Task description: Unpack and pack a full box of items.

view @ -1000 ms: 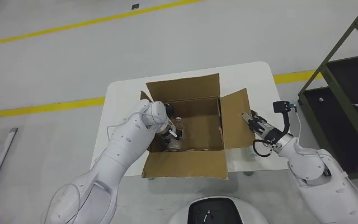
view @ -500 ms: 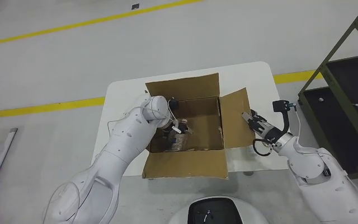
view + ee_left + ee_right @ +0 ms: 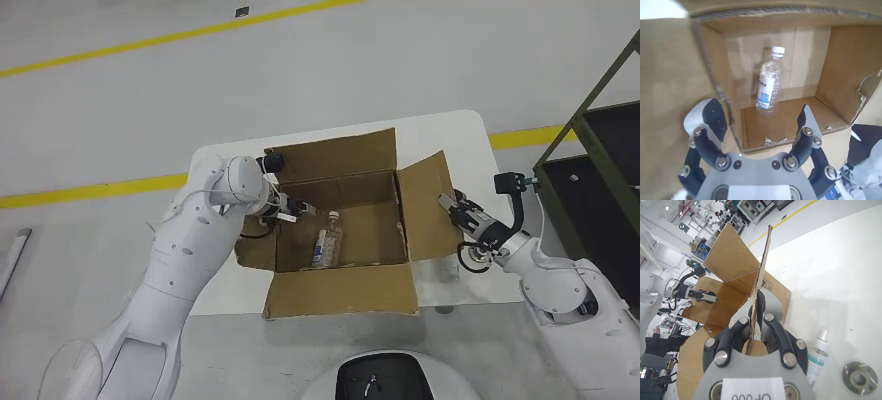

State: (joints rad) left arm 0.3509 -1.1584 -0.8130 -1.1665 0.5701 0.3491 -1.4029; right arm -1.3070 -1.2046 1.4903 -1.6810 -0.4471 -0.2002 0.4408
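An open cardboard box stands on the white table. One clear plastic bottle with a white cap and blue-white label lies on the box floor. My left gripper hangs open and empty above the box's left side, just short of the bottle; it also appears across the box as the left gripper. My right gripper is shut on the box's right flap, which stands upright between its fingers.
A second small clear bottle lies on the table beside the right gripper, outside the box. A dark green rack stands right of the table. The box's near flap hangs toward the front edge.
The left gripper let go of the bottle and drew back toward the box's left wall; the bottle now lies free on the box floor. The right gripper kept its hold on the flap.
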